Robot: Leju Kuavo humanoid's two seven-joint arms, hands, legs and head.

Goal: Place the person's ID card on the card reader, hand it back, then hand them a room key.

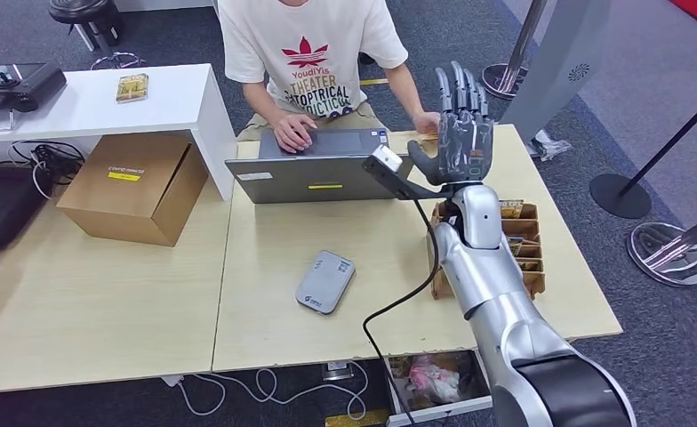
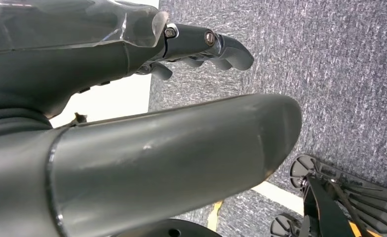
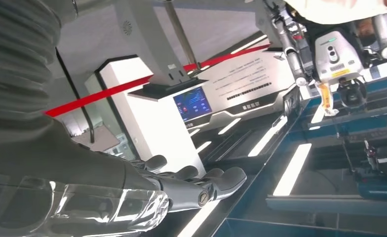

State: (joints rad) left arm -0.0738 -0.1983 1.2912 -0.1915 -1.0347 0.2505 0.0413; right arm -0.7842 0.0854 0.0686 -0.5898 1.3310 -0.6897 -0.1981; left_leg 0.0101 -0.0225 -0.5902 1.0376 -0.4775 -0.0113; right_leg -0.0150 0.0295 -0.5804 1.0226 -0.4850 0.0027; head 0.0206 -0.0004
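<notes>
Centre frame: card reader (image 1: 325, 282) on table (image 1: 265, 329); laptop (image 1: 314, 167) behind. Right hand (image 1: 462, 133) raised upright, fingers straight, close together, empty.

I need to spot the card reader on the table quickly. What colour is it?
The card reader is light grey, with a small blue mark near one end; the head view shows it best.

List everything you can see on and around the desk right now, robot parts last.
Card reader: one, grey, lying flat mid-desk.
Laptop: one, grey, open, at the desk's far edge.
Card organiser: one, brown, compartmented, right side of the desk, partly behind the right arm.
Cardboard box: one, brown, on the left desk.
White shelf: one, above the box.
Person: one, white T-shirt, seated across, one hand on the laptop.
Right hand: raised, upright, fingers extended, holding nothing, towards the person.
Left hand: hanging over grey carpet, fingers extended, holding nothing.
</notes>
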